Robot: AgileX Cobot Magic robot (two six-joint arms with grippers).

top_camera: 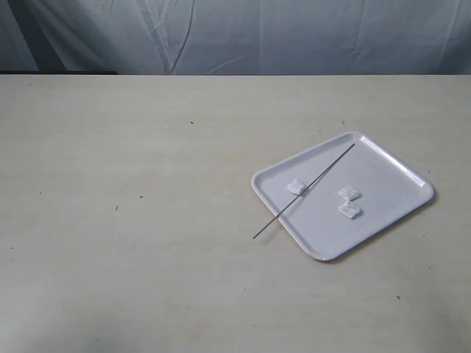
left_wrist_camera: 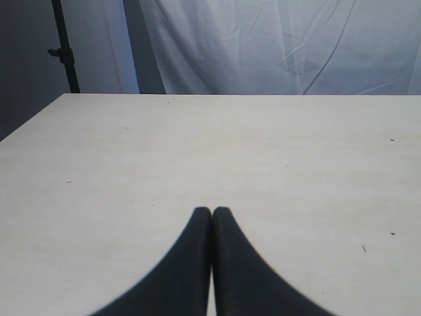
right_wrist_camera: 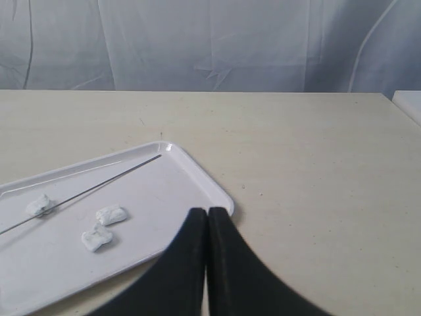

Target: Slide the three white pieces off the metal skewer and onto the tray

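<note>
I read left hand [left_wrist_camera: 212,212] and right hand [right_wrist_camera: 208,212] both clenched, empty. On the tabletop [top_camera: 147,184], right side, sits the tray [top_camera: 383,173]. Two pieces [top_camera: 349,212] [top_camera: 349,194] loose on it; third piece [top_camera: 296,187] touches the skewer [top_camera: 305,190], lying diagonally, near end past the rim.

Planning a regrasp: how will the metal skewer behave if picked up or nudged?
Likely stiff: the metal skewer looks straight though propped over the tray rim. Probably light and hard to pinch, being so thin. May roll or pivot there.
</note>
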